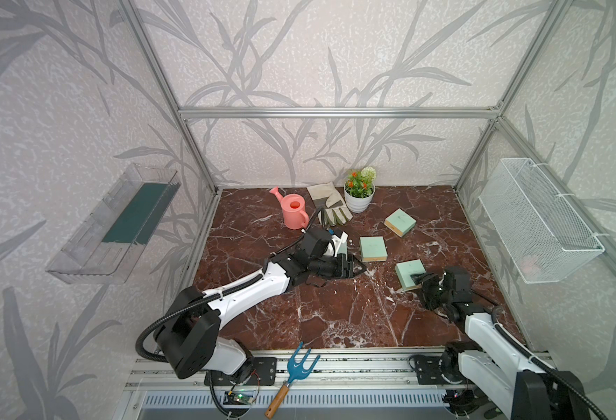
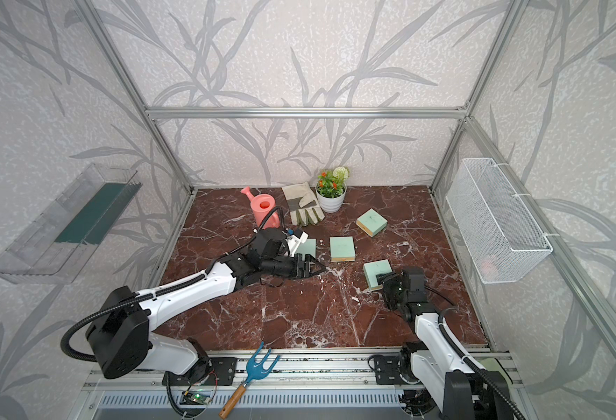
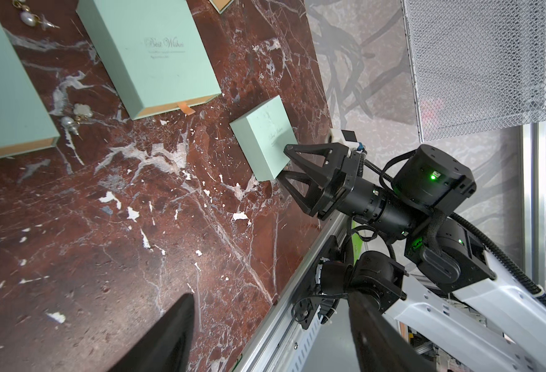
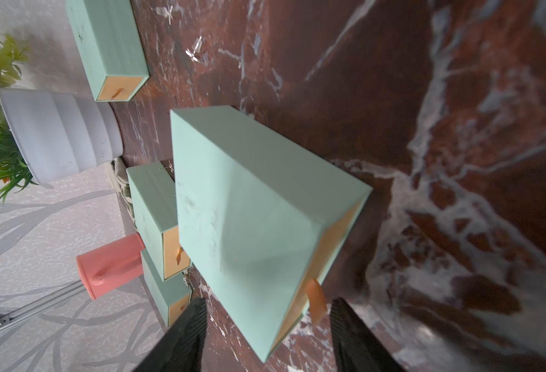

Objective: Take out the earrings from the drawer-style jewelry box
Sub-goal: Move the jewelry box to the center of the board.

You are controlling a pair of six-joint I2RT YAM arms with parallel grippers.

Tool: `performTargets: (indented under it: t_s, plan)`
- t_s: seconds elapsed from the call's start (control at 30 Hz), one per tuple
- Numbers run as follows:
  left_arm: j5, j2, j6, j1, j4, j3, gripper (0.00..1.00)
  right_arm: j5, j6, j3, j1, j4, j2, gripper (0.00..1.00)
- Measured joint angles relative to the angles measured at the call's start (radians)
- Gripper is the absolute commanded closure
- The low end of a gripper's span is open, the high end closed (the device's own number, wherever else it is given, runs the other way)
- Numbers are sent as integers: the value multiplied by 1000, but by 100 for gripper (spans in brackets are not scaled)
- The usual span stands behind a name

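In both top views your right gripper (image 1: 416, 279) is down at the end of the near box (image 1: 408, 270). The box is a flat mint card sleeve on the veined red marble table (image 1: 335, 320). The gripper is there, I judge, because that end carries the drawer's pull. Your left gripper (image 1: 360, 268) hangs over bare marble well apart from that box, jaws spread wide and empty, probably kept clear until the sleeve needs steadying. The jewellery is too small to pick out here. The left wrist view shows it: earrings (image 3: 71, 117), glossy pearl drops with a pale flower-shaped piece. They lie loose on the marble well away from the near box, beyond its neighbour, the middle box (image 3: 149, 54), whose matte lid bears fine script. In that view the right gripper's open-framed black fingers (image 3: 313, 157) straddle the near box's end. In the right wrist view the near box's tan drawer front sits flush in its sleeve, so it looks shut and whatever it holds is hidden. The soft orange pull tab (image 4: 316, 301) hangs between the parted jaws with neither pad plainly on it, so nothing is held yet.
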Motion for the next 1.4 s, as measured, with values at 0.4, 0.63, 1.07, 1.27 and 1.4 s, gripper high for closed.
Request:
performTargets:
  t_s: [0.4, 0.63, 1.07, 1.27, 1.4]
  plan:
    - [-7, 23, 24, 3, -33, 0, 24, 63, 67, 0, 55, 118, 112, 44]
    - [-5, 23, 24, 7, -33, -6, 24, 75, 78, 5, 59, 177, 163, 45]
    - [-5, 23, 25, 8, -32, -6, 24, 61, 90, 56, 60, 323, 331, 48]
    - [-5, 24, 25, 12, -32, -6, 23, 63, 92, 74, 61, 333, 356, 48]
    - [-5, 24, 25, 13, -32, -6, 24, 62, 89, 109, 61, 332, 398, 48]
